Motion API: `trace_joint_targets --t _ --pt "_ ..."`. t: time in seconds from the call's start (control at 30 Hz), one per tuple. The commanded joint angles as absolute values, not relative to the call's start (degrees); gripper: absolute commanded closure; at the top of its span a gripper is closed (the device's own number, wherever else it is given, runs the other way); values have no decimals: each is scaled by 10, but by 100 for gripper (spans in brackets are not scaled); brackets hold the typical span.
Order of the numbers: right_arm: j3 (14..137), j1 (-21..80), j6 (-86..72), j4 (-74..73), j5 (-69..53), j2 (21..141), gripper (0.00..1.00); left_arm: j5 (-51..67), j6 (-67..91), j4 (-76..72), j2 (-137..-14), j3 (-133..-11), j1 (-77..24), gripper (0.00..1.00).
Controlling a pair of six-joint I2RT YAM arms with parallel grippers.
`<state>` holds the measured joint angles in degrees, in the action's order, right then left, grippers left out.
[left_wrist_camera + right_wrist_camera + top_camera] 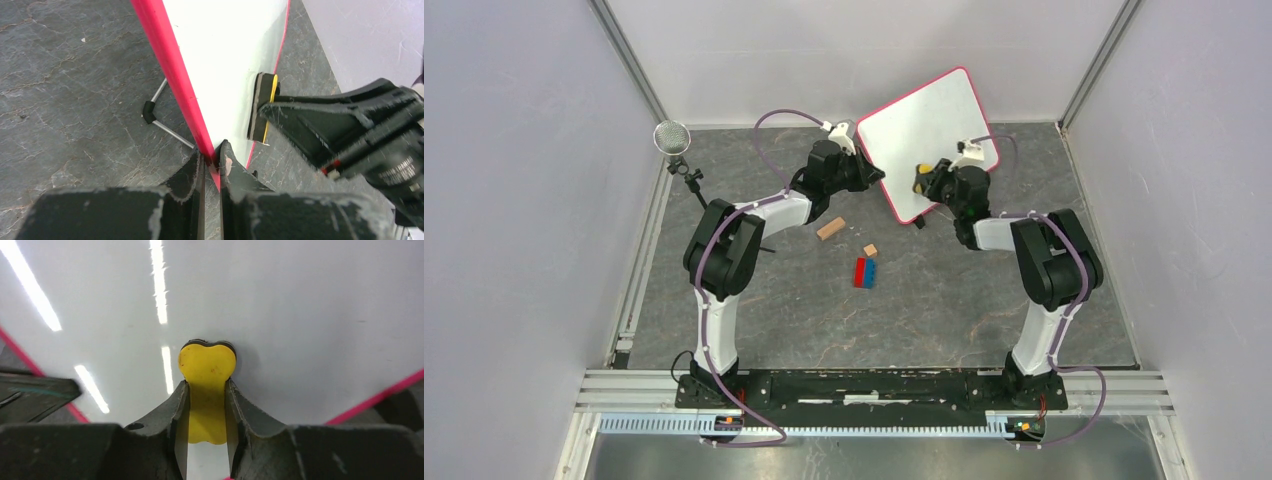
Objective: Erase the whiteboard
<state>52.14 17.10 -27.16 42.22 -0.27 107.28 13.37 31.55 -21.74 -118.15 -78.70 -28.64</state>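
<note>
The whiteboard (926, 135) stands tilted on edge at the back middle, white face with a red-pink frame and no writing showing. My left gripper (876, 176) is shut on its left frame edge (175, 75); in the left wrist view the gripper (212, 156) pinches the red frame. My right gripper (927, 180) is shut on a yellow eraser (921, 172) with a dark felt side, pressed flat against the board face. The right wrist view shows the gripper (206, 385) round the eraser (206, 365) on the white face (300, 305). The eraser also shows in the left wrist view (264, 107).
A wooden block (830, 229), a small tan block (870, 250) and a red and blue brick (865, 272) lie on the grey table. A microphone on a stand (673, 139) is at the back left. The board's wire leg with a black foot (148, 112) rests on the table.
</note>
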Motion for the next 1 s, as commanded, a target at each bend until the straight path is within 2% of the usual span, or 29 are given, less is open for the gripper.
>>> trace_joint_targets --t 0.0,0.3,0.47,0.63,0.83,0.97 --pt "504 134 -323 391 -14 1102 98 85 236 -186 -1170 -785 -282 98" --pt "499 131 -330 339 44 1098 99 77 229 -185 -1153 -769 -281 98" --pt "508 132 -294 348 22 1079 99 73 230 -185 -1137 -747 -281 98" --pt "497 137 -211 320 10 966 99 80 232 -188 -1115 -729 -282 98" --pt "455 137 -139 186 62 814 99 76 244 -201 -1088 -692 -282 97" --pt "409 141 -123 88 82 765 99 72 251 -203 -1089 -688 -282 85"
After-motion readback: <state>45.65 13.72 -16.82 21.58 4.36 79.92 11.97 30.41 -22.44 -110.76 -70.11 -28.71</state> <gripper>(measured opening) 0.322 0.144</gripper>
